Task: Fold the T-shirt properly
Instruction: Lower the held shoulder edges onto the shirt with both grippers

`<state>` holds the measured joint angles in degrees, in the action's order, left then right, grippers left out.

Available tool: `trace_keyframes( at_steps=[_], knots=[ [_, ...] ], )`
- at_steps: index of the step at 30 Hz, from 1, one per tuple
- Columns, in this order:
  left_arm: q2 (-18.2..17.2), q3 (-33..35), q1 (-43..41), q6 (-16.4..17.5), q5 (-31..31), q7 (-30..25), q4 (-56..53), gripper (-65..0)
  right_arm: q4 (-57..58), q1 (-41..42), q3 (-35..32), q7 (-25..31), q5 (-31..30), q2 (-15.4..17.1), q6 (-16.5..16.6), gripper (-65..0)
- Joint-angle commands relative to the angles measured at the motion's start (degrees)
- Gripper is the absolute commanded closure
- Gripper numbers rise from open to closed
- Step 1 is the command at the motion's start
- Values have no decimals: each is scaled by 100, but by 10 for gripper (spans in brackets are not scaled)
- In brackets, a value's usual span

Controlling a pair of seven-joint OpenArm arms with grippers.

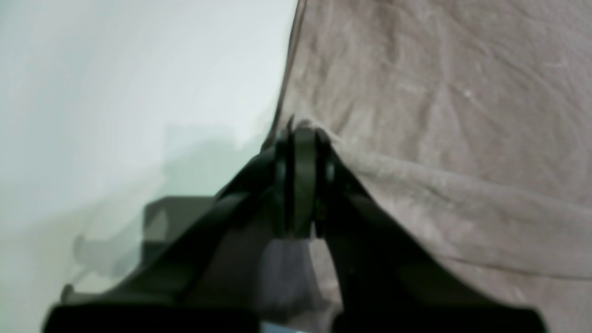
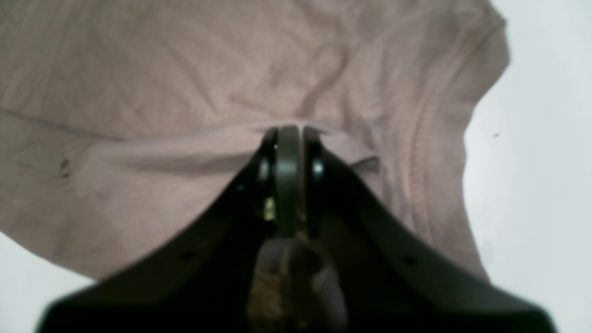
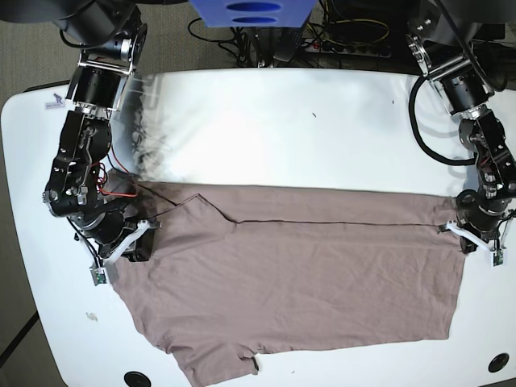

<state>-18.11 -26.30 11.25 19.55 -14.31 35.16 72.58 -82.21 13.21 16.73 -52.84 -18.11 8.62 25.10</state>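
Observation:
The taupe T-shirt (image 3: 298, 278) lies wrinkled across the white table (image 3: 282, 129), its far edge a straight line between the two grippers. My left gripper (image 3: 457, 228), on the right of the base view, is shut on the shirt's right edge. In the left wrist view the left gripper (image 1: 303, 132) pinches a raised ridge of the T-shirt (image 1: 439, 115). My right gripper (image 3: 143, 234), on the left of the base view, is shut on the shirt's left edge. In the right wrist view the right gripper (image 2: 289, 132) pinches a fold of the T-shirt (image 2: 162, 83) near a sleeve seam.
Cables (image 3: 355, 36) and a blue object (image 3: 251, 12) lie behind the table's far edge. Round holes sit at the front corners (image 3: 137, 377) (image 3: 498, 362). The far half of the table shows bare white surface with a small dark speck (image 3: 314, 115).

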Motion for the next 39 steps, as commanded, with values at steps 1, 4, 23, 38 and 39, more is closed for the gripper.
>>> trace_keyframes(
  at_steps=[1,4,23,38,39],
  knots=[
    [-118,8,54,-1,-43,-83,135,-47,-94,145,40,212,-83,66,5,-114],
    [-105,-70,-185,0,30,-143,292,-159,-15,144,19,439,-150,84,50,-255],
    [-144,-348,-1193,1,-33,-446,1943,-454,-1242,-852,45,341,-129,366,24,-404],
    [-77,-321,-2238,5,-122,-702,1971,-370,-1680,-1841,62,304,-126,92,-93,-406],
    [-66,-325,-2249,6,-124,-680,1948,-371,-1652,-1846,60,302,-120,82,-90,-407]
  ],
)
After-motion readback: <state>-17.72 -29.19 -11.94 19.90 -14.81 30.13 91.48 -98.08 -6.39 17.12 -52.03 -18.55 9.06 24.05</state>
